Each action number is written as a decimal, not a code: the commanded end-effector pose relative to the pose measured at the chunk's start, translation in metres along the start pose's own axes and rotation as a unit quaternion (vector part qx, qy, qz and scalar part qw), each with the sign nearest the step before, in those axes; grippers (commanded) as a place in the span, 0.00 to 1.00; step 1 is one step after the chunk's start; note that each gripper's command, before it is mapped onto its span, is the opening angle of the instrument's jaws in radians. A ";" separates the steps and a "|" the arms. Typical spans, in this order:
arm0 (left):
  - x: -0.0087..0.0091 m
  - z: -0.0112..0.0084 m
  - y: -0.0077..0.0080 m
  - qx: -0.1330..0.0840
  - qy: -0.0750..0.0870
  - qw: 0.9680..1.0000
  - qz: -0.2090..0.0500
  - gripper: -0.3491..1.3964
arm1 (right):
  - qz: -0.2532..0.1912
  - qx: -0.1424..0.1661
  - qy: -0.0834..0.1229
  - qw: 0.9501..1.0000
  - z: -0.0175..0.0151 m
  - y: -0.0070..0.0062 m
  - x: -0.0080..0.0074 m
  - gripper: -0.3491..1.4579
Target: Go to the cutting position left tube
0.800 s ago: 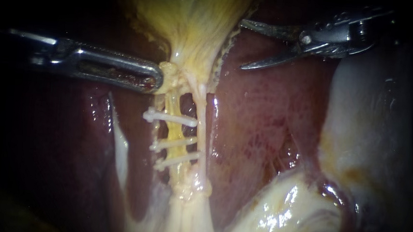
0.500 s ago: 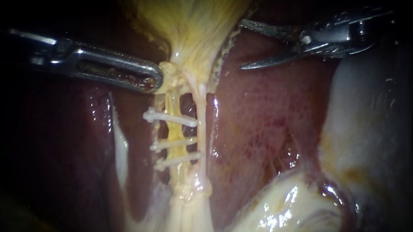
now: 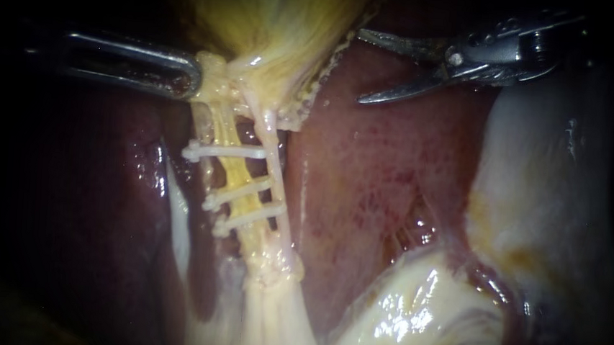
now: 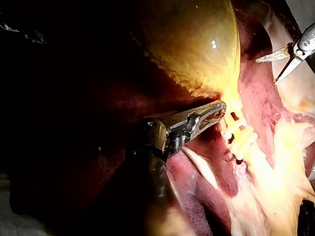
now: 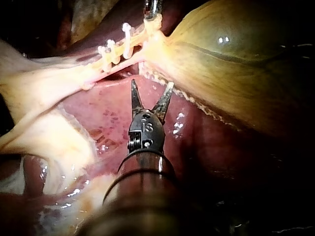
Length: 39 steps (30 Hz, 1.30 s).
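The left tube [image 3: 233, 174] is the yellow one in the middle of the endoscope view, just beside a paler tube [image 3: 276, 164] on its right. Three white clips [image 3: 225, 151] sit across it. It runs up and down, from the gallbladder [image 3: 281, 19] at the top to the pale tissue at the bottom. Its top end leans a bit to the left. It looks pulled straight.

My left instrument [image 3: 189, 78] has its jaws pressed together on the neck of the gallbladder, just above the tube.

My right instrument [image 3: 361, 66] ends in two blades. They are spread apart with nothing between them. They hang over the liver [image 3: 379, 170], well apart from the tube.

So I think the job is hardly begun. The blades must go across to the tube and take it between them, likely in the gap under the top clip. The tube shows no cut.
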 end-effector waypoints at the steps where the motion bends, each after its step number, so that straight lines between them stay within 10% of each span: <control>1: 0.0000 0.0000 0.0000 0.000 0.000 1.000 0.000 0.00 | 0.000 0.000 0.000 1.000 0.0000 0.0000 0.0000 0.92; 39: 0.0002 0.0002 -0.0001 -0.001 -0.001 1.000 0.000 0.00 | 0.105 0.139 0.004 0.985 0.0047 -0.0078 -0.0004 0.89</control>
